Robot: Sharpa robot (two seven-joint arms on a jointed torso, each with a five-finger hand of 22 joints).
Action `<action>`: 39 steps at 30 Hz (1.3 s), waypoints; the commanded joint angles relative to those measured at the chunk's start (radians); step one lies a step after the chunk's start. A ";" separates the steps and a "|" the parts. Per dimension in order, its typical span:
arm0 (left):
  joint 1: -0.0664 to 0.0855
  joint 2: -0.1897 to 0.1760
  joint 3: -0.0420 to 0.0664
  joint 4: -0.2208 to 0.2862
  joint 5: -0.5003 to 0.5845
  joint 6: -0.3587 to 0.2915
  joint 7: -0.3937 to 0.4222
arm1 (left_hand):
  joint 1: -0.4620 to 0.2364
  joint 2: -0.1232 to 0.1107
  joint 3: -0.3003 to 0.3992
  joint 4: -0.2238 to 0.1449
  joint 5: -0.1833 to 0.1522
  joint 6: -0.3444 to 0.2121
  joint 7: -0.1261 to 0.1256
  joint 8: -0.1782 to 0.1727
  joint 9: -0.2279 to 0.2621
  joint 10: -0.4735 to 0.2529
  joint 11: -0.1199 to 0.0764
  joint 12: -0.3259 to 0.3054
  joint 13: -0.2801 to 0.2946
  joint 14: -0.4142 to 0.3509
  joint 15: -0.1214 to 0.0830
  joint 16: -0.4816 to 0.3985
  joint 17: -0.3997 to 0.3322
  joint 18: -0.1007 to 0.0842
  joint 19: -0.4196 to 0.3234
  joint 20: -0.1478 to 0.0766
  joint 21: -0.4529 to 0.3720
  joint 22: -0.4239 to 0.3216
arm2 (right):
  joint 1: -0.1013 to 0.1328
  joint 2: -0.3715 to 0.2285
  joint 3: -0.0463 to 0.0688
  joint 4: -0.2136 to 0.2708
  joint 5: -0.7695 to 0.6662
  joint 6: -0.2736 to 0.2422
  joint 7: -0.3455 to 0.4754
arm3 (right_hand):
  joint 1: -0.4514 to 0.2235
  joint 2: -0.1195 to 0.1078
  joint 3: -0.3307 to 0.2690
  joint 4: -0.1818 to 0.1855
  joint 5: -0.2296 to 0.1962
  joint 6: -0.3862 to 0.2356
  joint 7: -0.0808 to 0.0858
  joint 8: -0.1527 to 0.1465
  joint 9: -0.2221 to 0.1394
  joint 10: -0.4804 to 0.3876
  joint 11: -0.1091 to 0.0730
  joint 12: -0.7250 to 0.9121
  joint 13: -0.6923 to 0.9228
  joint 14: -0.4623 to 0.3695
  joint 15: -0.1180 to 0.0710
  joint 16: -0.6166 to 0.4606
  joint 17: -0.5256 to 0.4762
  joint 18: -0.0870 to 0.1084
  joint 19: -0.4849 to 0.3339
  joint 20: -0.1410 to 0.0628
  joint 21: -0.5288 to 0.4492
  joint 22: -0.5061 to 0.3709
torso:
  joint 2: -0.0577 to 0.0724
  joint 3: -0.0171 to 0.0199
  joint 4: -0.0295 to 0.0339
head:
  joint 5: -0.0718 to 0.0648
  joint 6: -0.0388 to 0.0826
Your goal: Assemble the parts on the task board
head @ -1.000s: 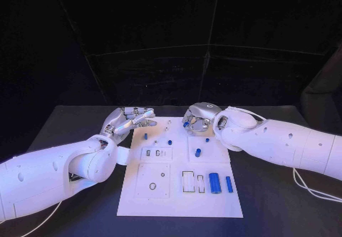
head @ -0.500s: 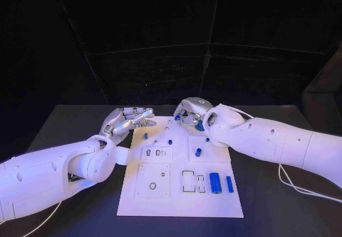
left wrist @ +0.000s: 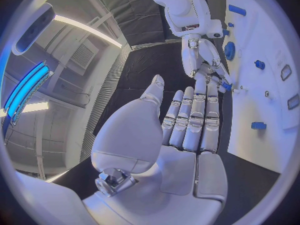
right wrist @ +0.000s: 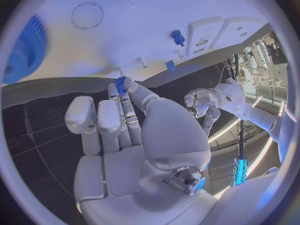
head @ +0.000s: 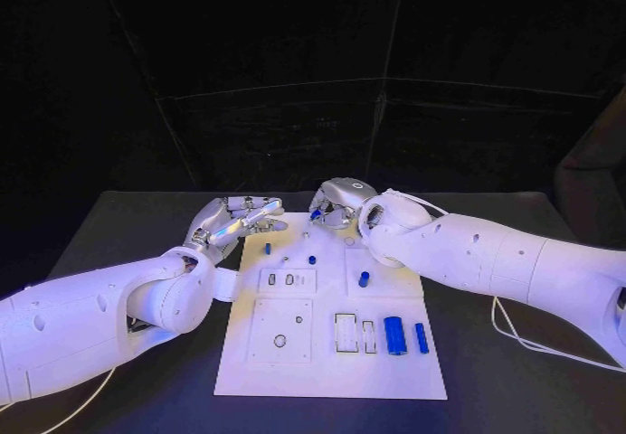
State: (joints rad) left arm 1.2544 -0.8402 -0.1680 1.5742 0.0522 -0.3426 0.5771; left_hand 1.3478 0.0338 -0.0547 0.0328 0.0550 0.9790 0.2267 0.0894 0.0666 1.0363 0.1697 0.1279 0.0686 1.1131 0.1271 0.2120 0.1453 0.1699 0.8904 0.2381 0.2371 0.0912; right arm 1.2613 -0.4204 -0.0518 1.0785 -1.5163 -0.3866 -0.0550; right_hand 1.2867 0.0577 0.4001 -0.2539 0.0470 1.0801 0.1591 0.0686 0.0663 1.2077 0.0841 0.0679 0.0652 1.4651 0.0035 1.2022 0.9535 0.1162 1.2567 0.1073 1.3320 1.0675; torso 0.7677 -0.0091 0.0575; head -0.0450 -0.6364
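1. The right hand [head: 336, 204] pinches a small blue part [right wrist: 120, 83] at the board's [head: 327, 366] 12 o'clock edge.
2. The left hand [head: 235, 221] hovers at 10 o'clock, fingers apart, holding nothing.

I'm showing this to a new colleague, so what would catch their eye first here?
First, the two silver hands meeting at the far end of the white task board: the right hand pinches a small blue part in its fingers, while the left hand is open beside the board's left edge. Next, the blue cylinders lying near the board's front right.
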 commanded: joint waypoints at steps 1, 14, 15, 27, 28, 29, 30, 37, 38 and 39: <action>0.002 0.003 0.001 -0.003 0.003 0.014 0.004 | 0.000 0.014 0.001 -0.005 -0.005 0.006 0.003 -0.006 -0.001 0.004 0.003 -0.004 0.000 -0.005 -0.001 -0.003 0.001 0.013 0.001 0.003 -0.004 -0.002 | 0.003 0.008 0.001 -0.007 0.003 0.029 0.005 | -0.002 -0.009 0.008 0.002 0.003 0.000 0.003 -0.003 0.001 -0.003 0.004 -0.001 0.000 0.016 -0.001 0.002 0.000 -0.012 0.005 0.002 0.005 0.000 | 0.000 0.0004 -0.0008 | -0.001 0.000; 0.002 0.007 0.001 -0.007 0.003 0.016 0.002 | 0.000 0.014 0.001 -0.005 -0.005 0.006 0.003 -0.006 -0.001 0.004 0.003 -0.004 0.000 -0.005 -0.001 -0.003 0.001 0.013 0.001 0.003 -0.004 -0.002 | 0.003 0.033 0.001 -0.035 -0.011 0.065 -0.005 | -0.006 -0.013 0.010 0.005 0.003 -0.003 0.003 -0.004 0.001 -0.006 0.005 -0.002 0.000 0.016 0.000 0.004 0.000 -0.012 0.003 0.003 0.005 0.000 | 0.001 0.0006 0.0005 | 0.000 -0.003; 0.002 0.007 0.001 -0.008 0.003 0.016 0.002 | 0.000 0.014 0.001 -0.005 -0.005 0.006 0.003 -0.006 -0.001 0.004 0.003 -0.004 0.000 -0.005 -0.001 -0.003 0.001 0.013 0.001 0.003 -0.004 -0.002 | 0.003 0.035 0.001 -0.038 -0.011 0.067 -0.006 | -0.007 -0.015 0.012 0.006 0.003 -0.004 0.003 -0.004 0.000 -0.008 0.005 -0.002 0.000 0.015 0.000 0.004 -0.001 -0.012 0.003 0.003 0.006 0.000 | 0.002 0.0007 -0.0001 | 0.001 -0.004; 0.002 0.009 0.001 -0.010 0.003 0.020 -0.002 | 0.000 0.014 0.001 -0.006 -0.005 0.006 0.003 -0.007 -0.001 0.004 0.004 -0.004 0.000 -0.005 -0.001 -0.004 0.001 0.013 0.001 0.004 -0.005 -0.002 | 0.003 0.055 0.001 -0.059 -0.014 0.042 -0.025 | -0.028 -0.064 0.033 0.029 0.002 -0.064 0.026 -0.008 -0.003 -0.116 0.034 -0.007 -0.004 -0.008 0.022 -0.030 -0.066 0.002 -0.050 0.021 -0.028 -0.068 | 0.002 0.0003 -0.0003 | 0.001 -0.004; 0.002 0.009 0.001 -0.010 0.003 0.020 -0.002 | 0.000 0.014 0.001 -0.006 -0.005 0.006 0.003 -0.007 -0.001 0.004 0.004 -0.004 0.000 -0.005 -0.001 -0.004 0.001 0.013 0.001 0.004 -0.005 -0.002 | 0.003 0.055 0.001 -0.060 -0.015 0.040 -0.026 | -0.029 -0.068 0.033 0.030 0.002 -0.068 0.027 -0.008 -0.003 -0.123 0.035 -0.007 -0.004 -0.009 0.023 -0.032 -0.070 0.002 -0.053 0.022 -0.030 -0.072 | 0.002 0.0005 -0.0001 | 0.001 -0.005; 0.003 0.008 0.001 -0.010 0.003 0.021 -0.002 | 0.000 0.014 0.000 -0.006 -0.005 0.005 0.003 -0.007 -0.002 0.004 0.004 -0.005 -0.001 -0.006 0.000 -0.004 0.001 0.013 0.001 0.004 -0.005 -0.002 | 0.003 0.055 0.001 -0.059 -0.015 0.038 -0.027 | -0.030 -0.074 0.032 0.032 0.002 -0.079 0.028 -0.009 -0.003 -0.132 0.037 -0.006 -0.004 -0.011 0.025 -0.036 -0.077 0.004 -0.058 0.024 -0.034 -0.078 | 0.002 0.0000 0.0003 | 0.001 -0.005; 0.003 0.007 0.001 -0.009 0.003 0.021 -0.003 | 0.000 0.014 0.000 -0.006 -0.005 0.005 0.003 -0.007 -0.002 0.004 0.004 -0.005 -0.001 -0.006 0.000 -0.004 0.001 0.013 0.001 0.004 -0.005 -0.002 | 0.003 0.054 0.001 -0.057 -0.015 0.037 -0.028 | -0.030 -0.080 0.031 0.034 0.003 -0.091 0.029 -0.009 -0.004 -0.142 0.039 -0.006 -0.004 -0.013 0.027 -0.040 -0.084 0.005 -0.062 0.026 -0.037 -0.085 | 0.002 0.0001 0.0005 | 0.001 -0.005; 0.003 0.006 0.001 -0.008 0.003 0.022 -0.004 | 0.000 0.014 0.000 -0.006 -0.005 0.005 0.003 -0.007 -0.002 0.004 0.004 -0.005 -0.001 -0.006 0.000 -0.004 0.001 0.013 0.001 0.004 -0.005 -0.002 | 0.003 0.029 0.001 -0.025 -0.017 -0.008 -0.028 | -0.027 -0.104 0.018 0.044 0.003 -0.137 0.035 -0.009 -0.003 -0.173 0.045 0.000 -0.002 -0.021 0.032 -0.056 -0.113 0.010 -0.077 0.033 -0.051 -0.108 | 0.002 0.0016 -0.0005 | 0.003 -0.006; 0.003 0.005 0.001 -0.008 0.003 0.023 -0.004 | 0.000 0.014 0.000 -0.006 -0.005 0.005 0.003 -0.007 -0.002 0.004 0.004 -0.005 -0.001 -0.006 0.000 -0.004 0.001 0.013 0.001 0.004 -0.005 -0.002 | 0.003 0.021 0.001 -0.016 -0.016 -0.015 -0.027 | -0.027 -0.105 0.018 0.044 0.003 -0.138 0.036 -0.009 -0.003 -0.174 0.045 0.001 -0.002 -0.021 0.032 -0.057 -0.113 0.010 -0.077 0.033 -0.051 -0.108 | 0.001 0.0023 -0.0015 | 0.003 -0.006; 0.003 0.005 0.001 -0.008 0.003 0.023 -0.004 | 0.000 0.014 0.000 -0.006 -0.005 0.005 0.003 -0.007 -0.002 0.004 0.004 -0.005 -0.001 -0.006 0.000 -0.004 0.001 0.013 0.001 0.004 -0.005 -0.002 | 0.003 0.006 0.001 0.000 -0.014 -0.025 -0.027 | -0.026 -0.106 0.016 0.045 0.003 -0.139 0.036 -0.008 -0.003 -0.173 0.045 0.002 -0.002 -0.021 0.032 -0.056 -0.113 0.010 -0.077 0.033 -0.051 -0.107 | 0.001 0.0028 -0.0025 | 0.004 -0.006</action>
State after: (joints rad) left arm 1.2557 -0.8345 -0.1679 1.5650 0.0549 -0.3349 0.5710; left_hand 1.3485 0.0412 -0.0547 0.0329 0.0550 0.9790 0.2267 0.0855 0.0668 1.0363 0.1698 0.1279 0.0685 1.1131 0.1271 0.2121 0.1450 0.1698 0.8904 0.2381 0.2371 0.0897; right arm 1.2616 -0.4020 -0.0518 1.0633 -1.5252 -0.3583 -0.0788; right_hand 1.2607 -0.0418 0.4187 -0.2121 0.0528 0.9492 0.1933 0.0627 0.0632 1.0394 0.1303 0.0657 0.0619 1.4472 0.0322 1.1521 0.8410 0.1164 1.1883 0.1393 1.2864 0.9603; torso 0.7703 -0.0081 0.0570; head -0.0426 -0.6421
